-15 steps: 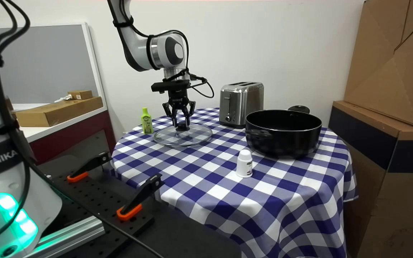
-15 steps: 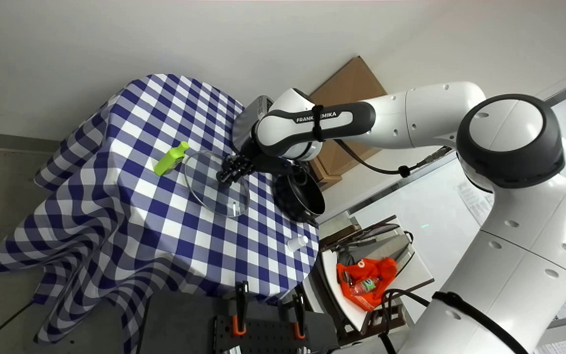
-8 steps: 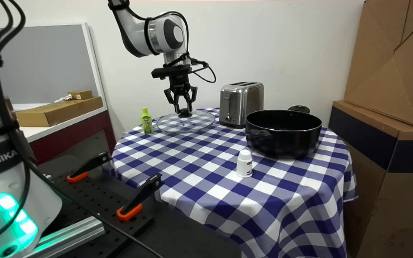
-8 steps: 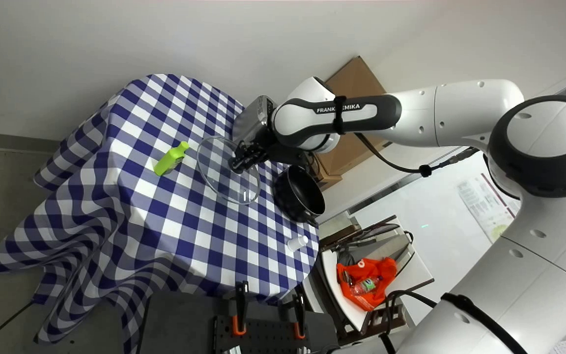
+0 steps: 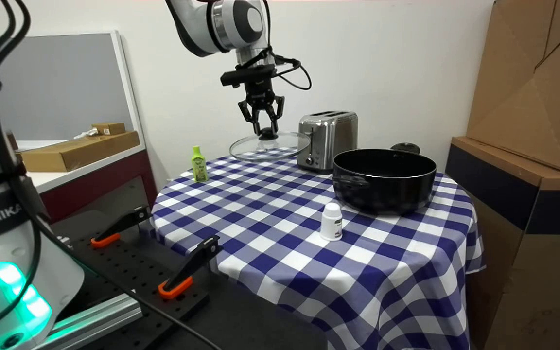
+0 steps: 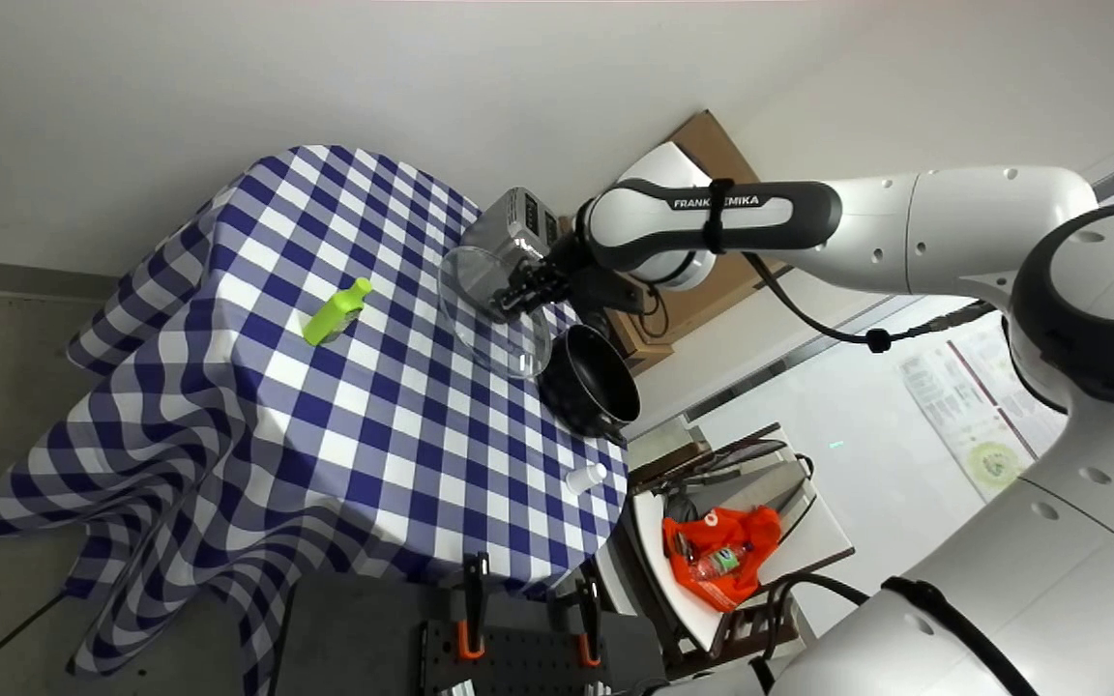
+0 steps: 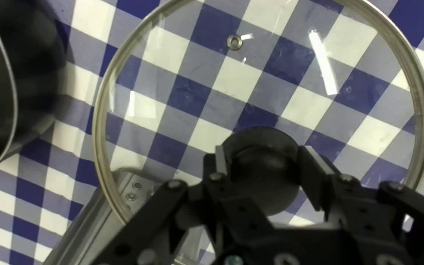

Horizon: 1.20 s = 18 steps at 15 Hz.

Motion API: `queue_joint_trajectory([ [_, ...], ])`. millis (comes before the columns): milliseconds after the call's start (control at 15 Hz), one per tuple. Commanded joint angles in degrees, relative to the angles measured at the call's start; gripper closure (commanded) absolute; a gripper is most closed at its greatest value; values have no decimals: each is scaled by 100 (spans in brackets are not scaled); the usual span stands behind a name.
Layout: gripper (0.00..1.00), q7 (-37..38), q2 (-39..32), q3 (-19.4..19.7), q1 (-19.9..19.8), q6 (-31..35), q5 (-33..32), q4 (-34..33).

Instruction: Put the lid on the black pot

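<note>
glass lid [image 7: 260,99] held off the table [image 5: 265,228] by its dark knob [image 5: 268,134], pinched in the pincer [image 5: 266,130]; uncovered black pot [image 5: 384,189] seen apart from it, right of the pincer in an exterior view, so sideways carry judged to be needed before lowering.

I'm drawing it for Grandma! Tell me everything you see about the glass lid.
The lid is round and clear like glass, with white light streaks on it. Around its edge runs a silvery rim. A little metal-looking ring sits in the glass, and a dark knob is in the middle. The gripper pinches that knob, holding the lid in the air, roughly level, over the checked tablecloth. It isn't on the black pot yet.
</note>
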<state>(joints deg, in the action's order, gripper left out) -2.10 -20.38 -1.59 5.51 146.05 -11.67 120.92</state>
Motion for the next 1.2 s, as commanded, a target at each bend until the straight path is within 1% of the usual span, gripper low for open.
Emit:
queue_joint_trajectory([
  [0, 76, -329, 386, 49, -251, -345, 92, -185],
  [533, 76, -760, 642, 293, -793, -747, 122, -636],
  [867, 76, -925, 375, 634, -1276, -826, 273, -1001],
  [1133, 76, -1151, -51, 833, -1708, -848, 490, -1393],
])
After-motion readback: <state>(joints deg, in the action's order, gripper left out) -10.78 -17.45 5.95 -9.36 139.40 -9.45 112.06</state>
